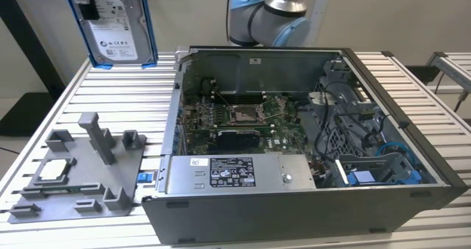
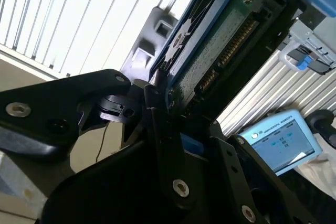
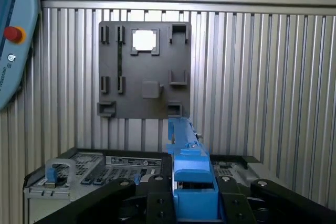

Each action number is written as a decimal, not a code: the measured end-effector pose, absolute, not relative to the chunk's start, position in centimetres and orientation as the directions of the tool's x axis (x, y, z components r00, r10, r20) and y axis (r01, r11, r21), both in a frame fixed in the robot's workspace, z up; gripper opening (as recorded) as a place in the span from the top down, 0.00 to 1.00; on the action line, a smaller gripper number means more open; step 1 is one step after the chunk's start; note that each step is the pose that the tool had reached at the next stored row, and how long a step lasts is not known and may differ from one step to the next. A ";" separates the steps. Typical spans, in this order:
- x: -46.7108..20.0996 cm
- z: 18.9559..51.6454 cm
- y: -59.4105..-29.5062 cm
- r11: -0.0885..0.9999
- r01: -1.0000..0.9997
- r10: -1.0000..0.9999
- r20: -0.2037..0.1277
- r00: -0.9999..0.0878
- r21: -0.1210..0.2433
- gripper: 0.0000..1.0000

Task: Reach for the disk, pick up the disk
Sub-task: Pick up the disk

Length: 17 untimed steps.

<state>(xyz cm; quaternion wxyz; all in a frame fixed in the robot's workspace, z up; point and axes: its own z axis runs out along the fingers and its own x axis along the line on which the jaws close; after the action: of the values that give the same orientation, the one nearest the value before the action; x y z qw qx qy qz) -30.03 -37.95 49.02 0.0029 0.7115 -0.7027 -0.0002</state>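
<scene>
Disk: the disk [image 1: 118, 31] hangs upright in the air at the exterior view's upper left, label facing the camera, blue bracket along both long edges.
Jaws: the gripper [image 3: 193, 195] is clamped on the disk; black fingers [image 3: 159, 198] press the bracket from both sides in the first wrist view.
Disk underside: circuit board and connector edge show in the second wrist view [image 2: 220, 51].
Lower edge: off the slatted table [image 1: 110, 94], touching nothing.
Nearest edge: far-left corner of the open computer case [image 1: 294, 210], just beside the disk, apart.
Open room: bare slats below, between the case and the grey fixture tray [image 1: 74, 183].
Tray: small square chip [image 1: 55, 170] seated in it, well apart from the disk.
</scene>
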 end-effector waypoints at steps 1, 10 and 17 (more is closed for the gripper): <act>-29.7 49.0 -38.0 -0.012 -1.000 -1.000 0.004 0.012 0.004 1.00; -26.7 49.0 -38.0 -0.013 -1.000 -1.000 0.004 0.013 0.004 1.00; -24.4 48.9 -38.0 -0.012 -1.000 -1.000 0.004 0.012 0.004 1.00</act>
<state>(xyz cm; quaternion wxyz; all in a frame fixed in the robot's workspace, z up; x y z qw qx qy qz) -24.38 -37.95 48.95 0.0029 0.7115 -0.7027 -0.0002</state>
